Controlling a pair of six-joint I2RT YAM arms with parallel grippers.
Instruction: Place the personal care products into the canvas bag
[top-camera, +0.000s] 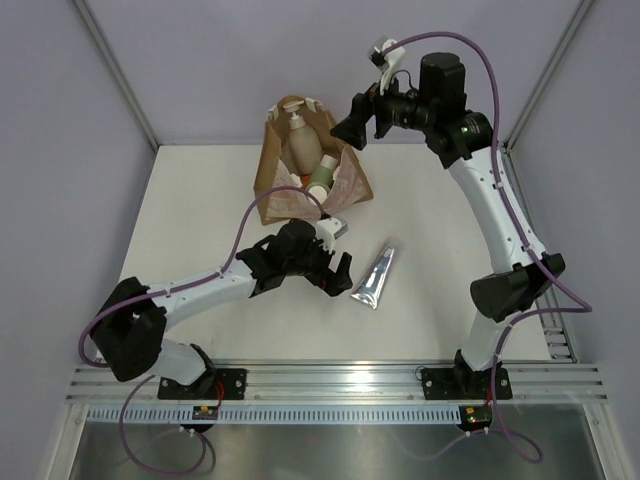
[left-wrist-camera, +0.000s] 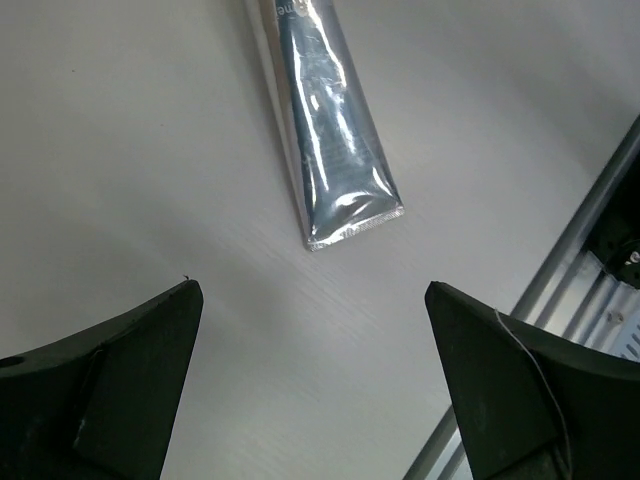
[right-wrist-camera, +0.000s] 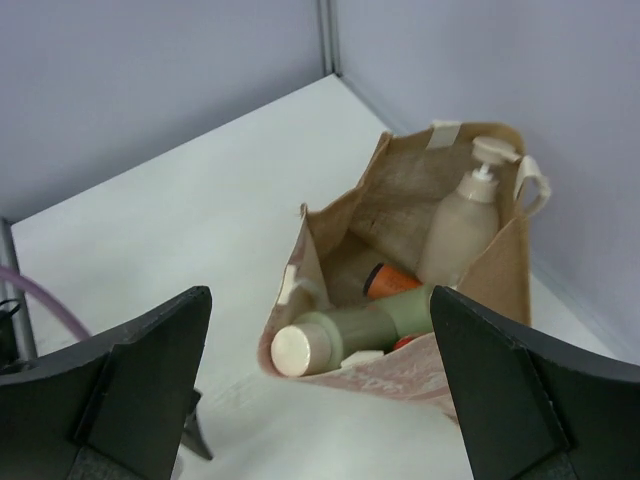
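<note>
bottles (right-wrist-camera: 458, 228) lie inside the canvas bag (right-wrist-camera: 398, 190), silver-blue tube (top-camera: 374, 277) outside on table (top-camera: 190, 220).

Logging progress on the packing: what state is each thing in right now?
Bag, standing open.
Pump bottle, inside bag, upright.
Capped bottle, inside bag, on its side.
Tube, flat on table, outside bag.
Left tool, open, empty, near tube.
Right tool, open, empty, near bag.
</note>
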